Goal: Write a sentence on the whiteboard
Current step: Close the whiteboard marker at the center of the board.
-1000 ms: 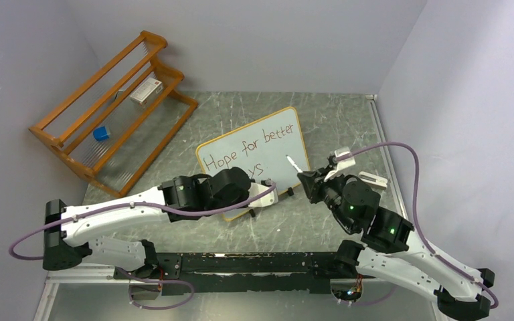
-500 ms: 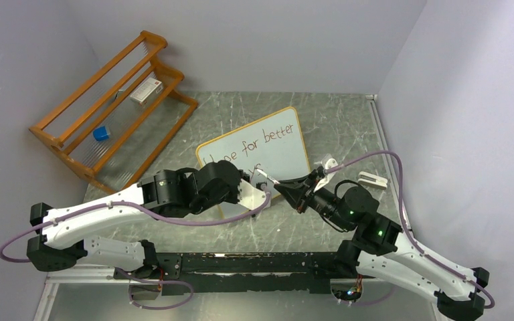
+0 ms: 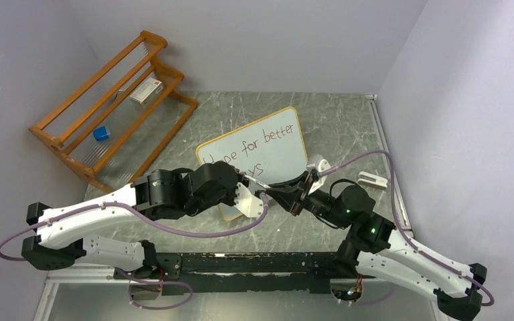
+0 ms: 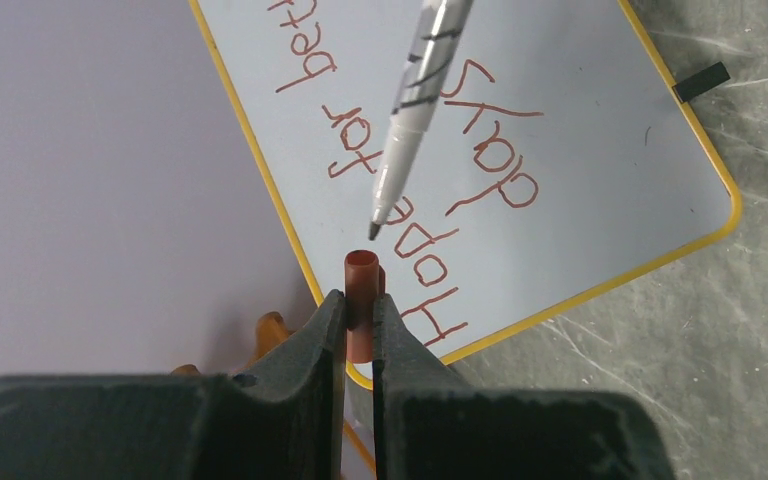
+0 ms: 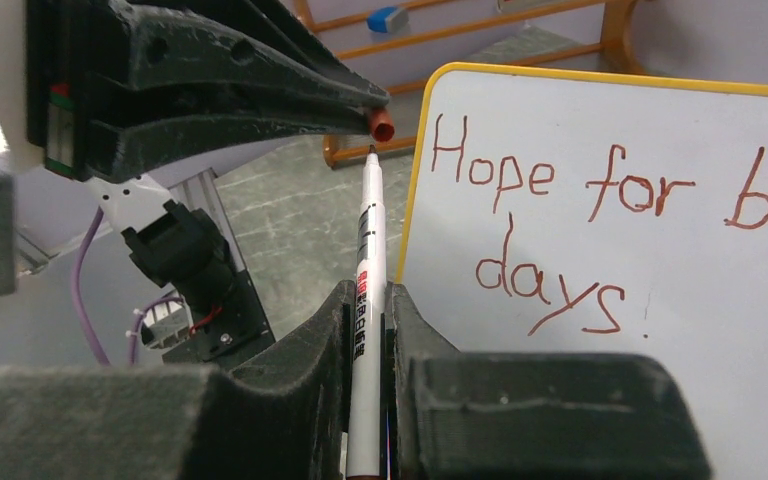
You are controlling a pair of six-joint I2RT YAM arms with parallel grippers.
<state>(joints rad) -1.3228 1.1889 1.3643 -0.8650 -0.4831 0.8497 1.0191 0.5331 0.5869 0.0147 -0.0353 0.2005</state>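
The left pincer [image 4: 360, 312] is pressed tight on a small red-brown cap [image 4: 362, 272]. The open end of the cap sticks out past the fingertips. The right pincer [image 5: 368, 305] is pinching a white pen [image 5: 368, 225]. The pen pokes out straight ahead of it.

The two pincers face each other, tip to tip, above the grey surface [image 4: 680, 370]. The dark tip of the pen is just in front of the cap's open end. It is very near, but not inside.

The whiteboard [image 4: 600, 130] rests on the surface, just past both pincers. One near corner of it is under the left pincer. The sentence [image 5: 612, 186] is on the board in red-brown letters. It says "Hope for better" in the top row and "days" in the row under it. Seen from the right pincer, the words are to the right of the pen.

A wooden rack [image 3: 152, 40] stands far off past the left pincer, well apart from the board.
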